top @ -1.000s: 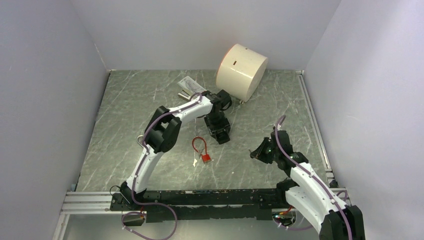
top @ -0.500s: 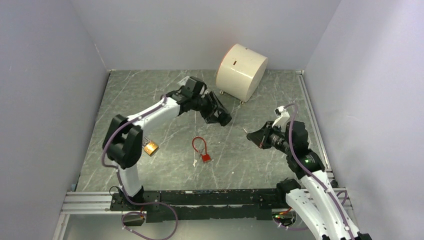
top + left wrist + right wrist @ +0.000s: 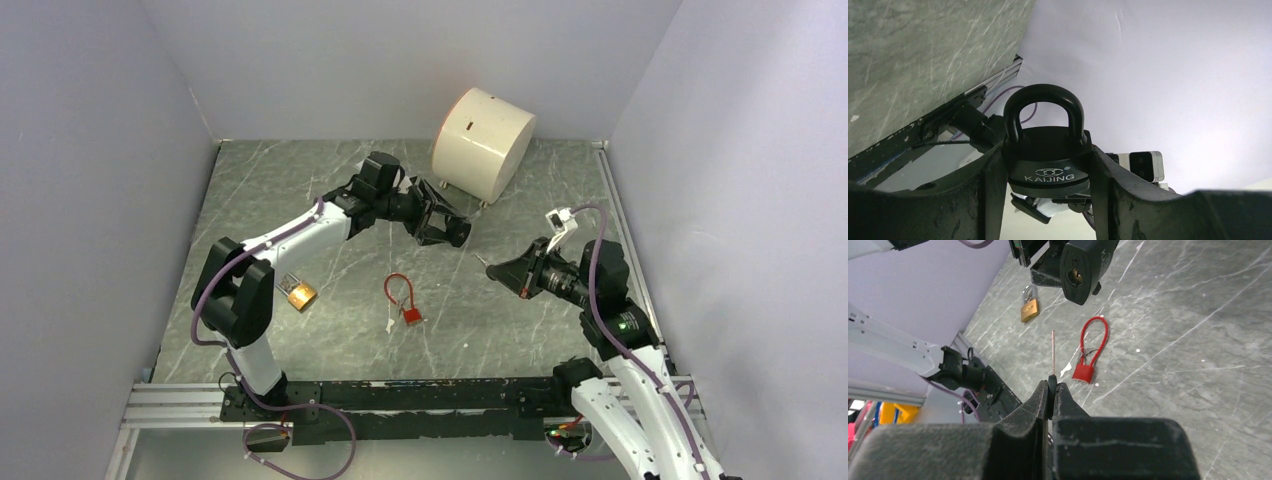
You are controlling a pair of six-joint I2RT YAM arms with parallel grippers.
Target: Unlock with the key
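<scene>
Two arms: both are raised over the counter (image 3: 290, 190); the left pincer (image 3: 441, 224) and the right pincer (image 3: 497, 268) are turned toward each other above its middle, apart.
Left grip: the left pincer is clamped on the black padlock (image 3: 1047, 155), with one finger pressed against each side of the body.
Padlock position: the black padlock is held in the air, clear of the counter and beyond the tip of the right pincer.
Padlock state: the shackle is seen closed, both legs seated in the body. "KAIJING" is read on the face in the left wrist view.
Keyhole (image 3: 1076, 275): it is turned toward the right arm and is seen open-on in the right wrist view.
Right grip: the right pincer is closed together on the key (image 3: 1053, 352); the head is hidden between the fingers.
Key: a thin straight shaft is seen projecting past the fingertips. The tip is short of the keyhole and a clear gap is noted; it is not inserted.
Red cable lock (image 3: 402, 300): it is laid flat on the counter between the two arms, with the loop closed. A small pale key (image 3: 390, 323) is seen just beside its body.
Brass padlock (image 3: 298, 294): it is laid on the counter near the left arm's elbow, well apart from the red cable lock.
Cream drum (image 3: 483, 143): it is set at the far edge of the counter by the back wall, near the left pincer.
Surface: the counter is noted as grey-green with marbled pale veins.
</scene>
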